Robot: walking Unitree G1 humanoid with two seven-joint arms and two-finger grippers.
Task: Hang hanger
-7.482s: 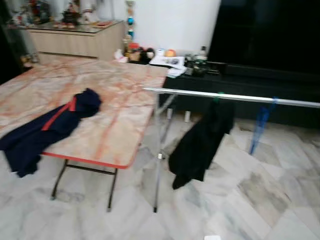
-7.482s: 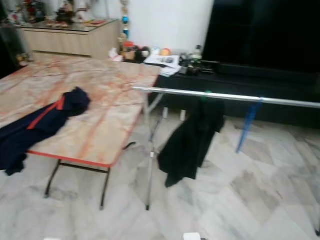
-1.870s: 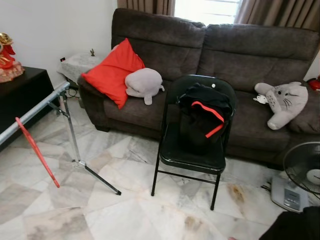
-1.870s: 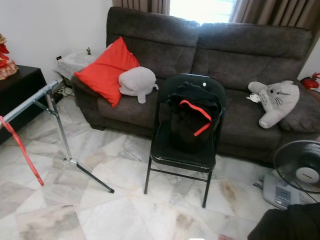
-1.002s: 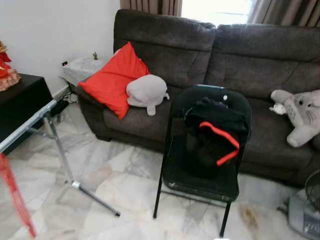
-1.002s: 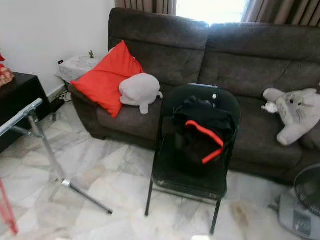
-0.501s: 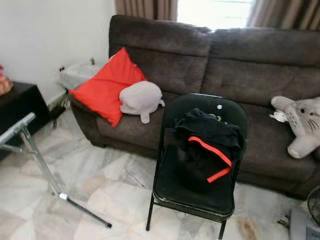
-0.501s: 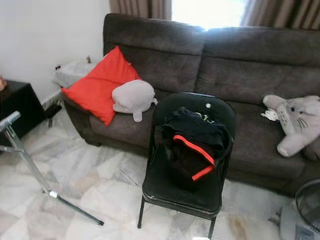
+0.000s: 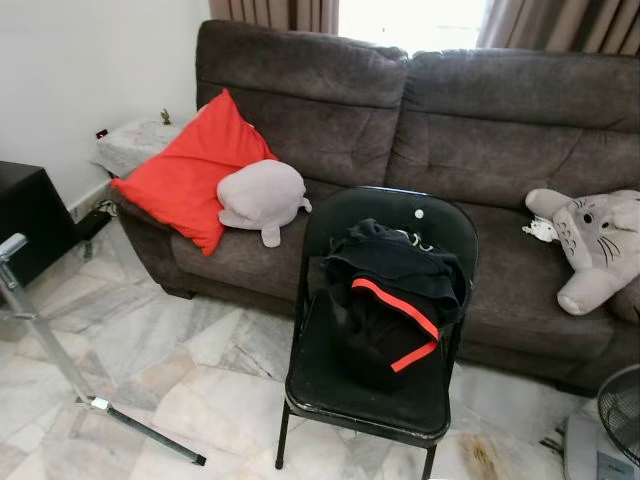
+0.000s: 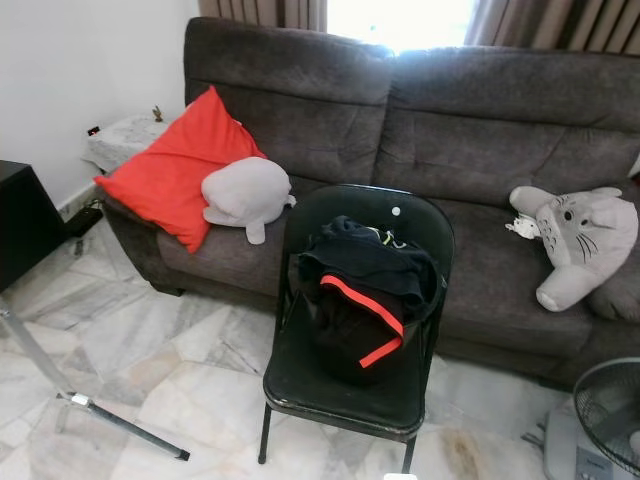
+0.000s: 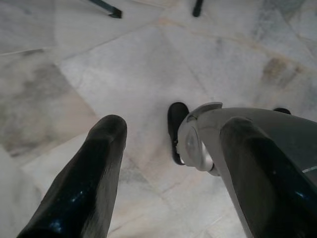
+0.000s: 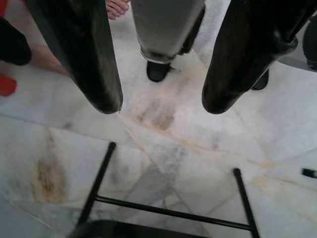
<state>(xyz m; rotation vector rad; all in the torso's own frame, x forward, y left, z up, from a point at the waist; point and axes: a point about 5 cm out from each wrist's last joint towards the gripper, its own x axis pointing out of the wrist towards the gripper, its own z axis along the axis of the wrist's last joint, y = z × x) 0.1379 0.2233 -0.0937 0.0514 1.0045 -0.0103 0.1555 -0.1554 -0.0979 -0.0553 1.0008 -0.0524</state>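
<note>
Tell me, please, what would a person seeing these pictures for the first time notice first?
First, the black folding chair on the marble floor in front of the brown sofa, with a black garment with red trim heaped on its seat. Next, the red cushion at the sofa's left end, with a grey plush toy beside it.

Home living room: sofa (image 9: 440, 120), cushion (image 9: 185, 170), plush toys (image 9: 590, 240).

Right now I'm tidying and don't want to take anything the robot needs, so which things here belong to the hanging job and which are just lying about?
For the job:
black and red garment on the folding chair
metal rack leg
left gripper, open, empty
right gripper, open, empty

Lying about:
red cushion
grey plush
cat plush
fan
sofa
</note>
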